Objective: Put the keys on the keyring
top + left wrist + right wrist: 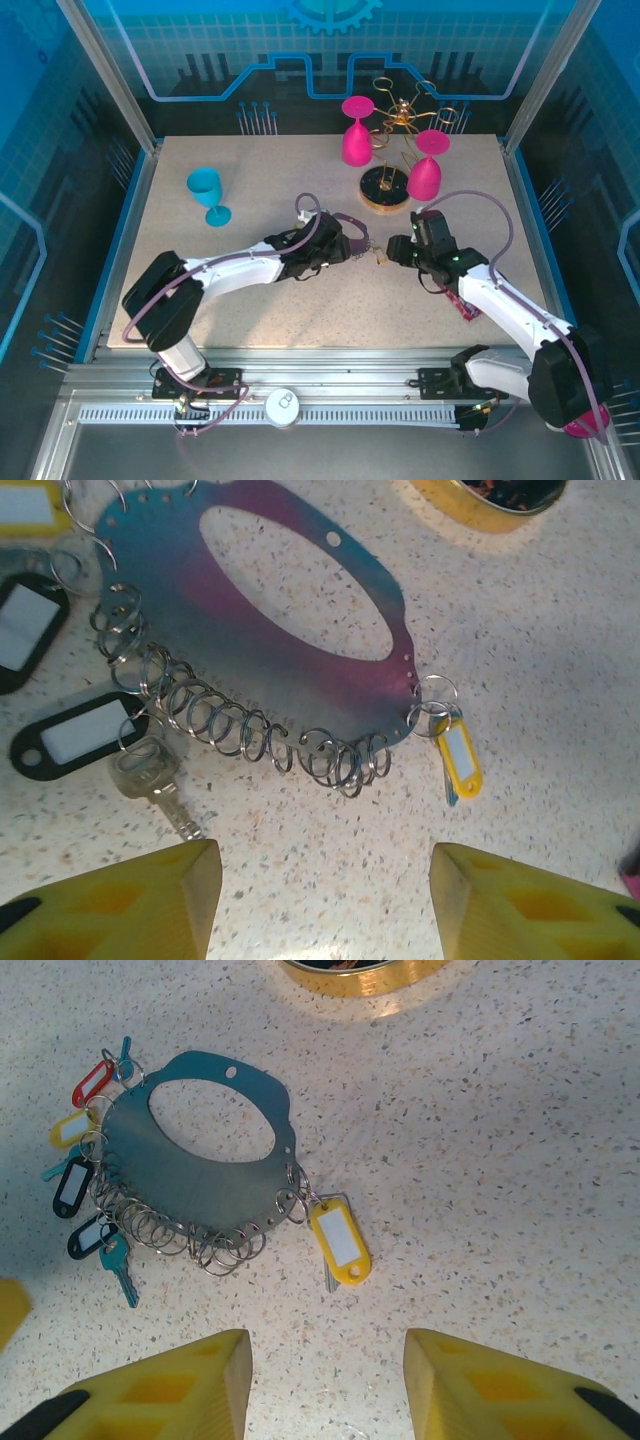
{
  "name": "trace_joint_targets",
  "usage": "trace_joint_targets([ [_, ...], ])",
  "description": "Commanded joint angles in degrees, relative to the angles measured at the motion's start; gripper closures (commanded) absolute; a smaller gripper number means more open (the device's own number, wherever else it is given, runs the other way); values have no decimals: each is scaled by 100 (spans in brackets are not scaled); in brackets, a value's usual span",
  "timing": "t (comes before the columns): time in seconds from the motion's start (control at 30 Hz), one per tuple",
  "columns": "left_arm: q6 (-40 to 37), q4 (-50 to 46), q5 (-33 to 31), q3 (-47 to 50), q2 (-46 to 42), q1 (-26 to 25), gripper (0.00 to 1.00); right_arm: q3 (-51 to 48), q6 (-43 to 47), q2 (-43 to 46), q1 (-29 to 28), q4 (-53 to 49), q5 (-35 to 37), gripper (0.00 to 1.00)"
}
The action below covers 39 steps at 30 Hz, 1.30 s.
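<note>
A blue goblet (208,193) stands upright at the left of the speckled surface (280,170). At the back right, a gold wire stand (400,118) rises from a round black base (385,190). A left pink goblet (356,135) and a right pink goblet (426,168) flank it, both bowl-down.

Top cam: high, behind arm bases, looks down & fwd over whole worktop (280,180). L wrist cam: v. close, faces down past L fingers (130,900) onto keyring (250,650). R wrist cam: same aim from right, further back, R fingers (160,1385) at btm. Both wrist views share keyring, yellow-tag key (458,760), round base rim (480,510) at far edge.
</note>
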<state>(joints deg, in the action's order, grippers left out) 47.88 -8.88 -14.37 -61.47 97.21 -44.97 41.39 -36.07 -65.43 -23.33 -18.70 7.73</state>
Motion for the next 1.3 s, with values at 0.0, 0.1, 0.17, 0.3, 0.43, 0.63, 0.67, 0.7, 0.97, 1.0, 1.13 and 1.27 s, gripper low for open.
trace_joint_targets([
  [0.0,463,-171,-80,-320,291,-21,47,-148,-119,151,-75,-186,164,56],
  [0.1,586,-191,-48,-454,552,-21,52,-183,-119,194,-75,-200,169,56],
  [0.17,667,-228,-64,-522,691,-27,54,-199,-114,184,-75,-189,151,56],
  [0.3,804,-153,-65,-506,791,-21,59,-132,-33,43,-75,-150,16,58],
  [0.43,896,-121,-31,-548,929,-21,61,8,-31,-170,-75,-159,-128,59],
  [0.63,1042,-44,7,-618,1138,-16,64,66,-44,-269,-104,-136,-197,59],
  [0.67,1047,-19,36,-641,1190,-5,65,54,-49,-252,-110,-134,-195,60],
  [0.7,1055,-8,63,-666,1225,-10,66,50,-49,-251,-110,-134,-193,60],
  [0.97,1131,45,55,-822,1457,35,71,0,-66,-162,-110,-158,-183,60],
  [1.0,1149,52,52,-831,1474,36,72,-8,-66,-157,-110,-160,-181,60],
  [1.13,1219,106,57,-840,1554,65,75,-8,-66,-150,-110,-160,-182,60],
  [1.27,1290,90,1,-839,1592,62,77,1,-66,-152,-110,-160,-203,60],
])
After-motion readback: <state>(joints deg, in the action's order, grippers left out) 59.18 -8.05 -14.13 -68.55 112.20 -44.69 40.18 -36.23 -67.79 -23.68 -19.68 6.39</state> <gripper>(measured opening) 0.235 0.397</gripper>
